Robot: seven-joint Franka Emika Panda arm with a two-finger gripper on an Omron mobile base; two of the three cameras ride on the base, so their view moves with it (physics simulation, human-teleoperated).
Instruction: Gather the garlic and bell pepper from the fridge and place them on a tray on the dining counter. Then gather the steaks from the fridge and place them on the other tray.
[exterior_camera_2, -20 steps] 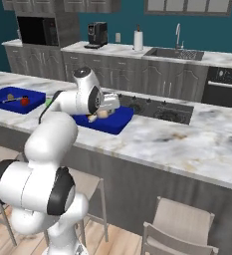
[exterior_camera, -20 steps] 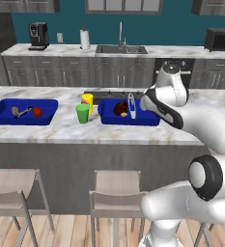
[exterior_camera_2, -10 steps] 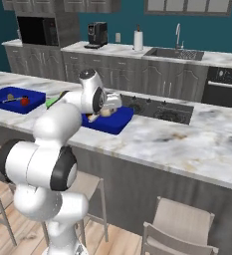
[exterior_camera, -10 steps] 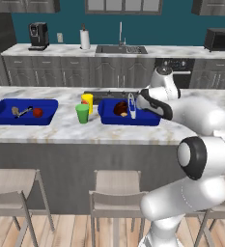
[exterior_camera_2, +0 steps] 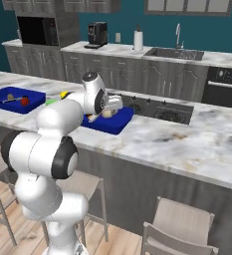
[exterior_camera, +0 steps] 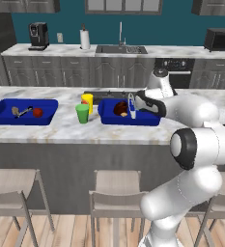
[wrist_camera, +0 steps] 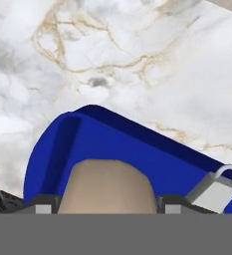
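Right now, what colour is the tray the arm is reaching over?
Deep blue; the tray shows best in the left base view.

The bench (exterior_camera: 61, 130) is white-grey marble with tan veins over a dark grey base. Both trays, left (exterior_camera: 22, 112) and right (exterior_camera: 128, 117), are deep blue. The pepper (exterior_camera: 37, 112) is glossy red, the garlic (exterior_camera: 15, 111) tan. One steak (exterior_camera: 119, 109) is dark brown with a tan end. A green cup (exterior_camera: 82, 114) stands before a yellow one (exterior_camera: 87, 100).

Bright, even rendered light; only faint soft shadows beneath the white-grey veined marble counter (exterior_camera: 61, 130); base views sharp; hand view coarse and blurry up close
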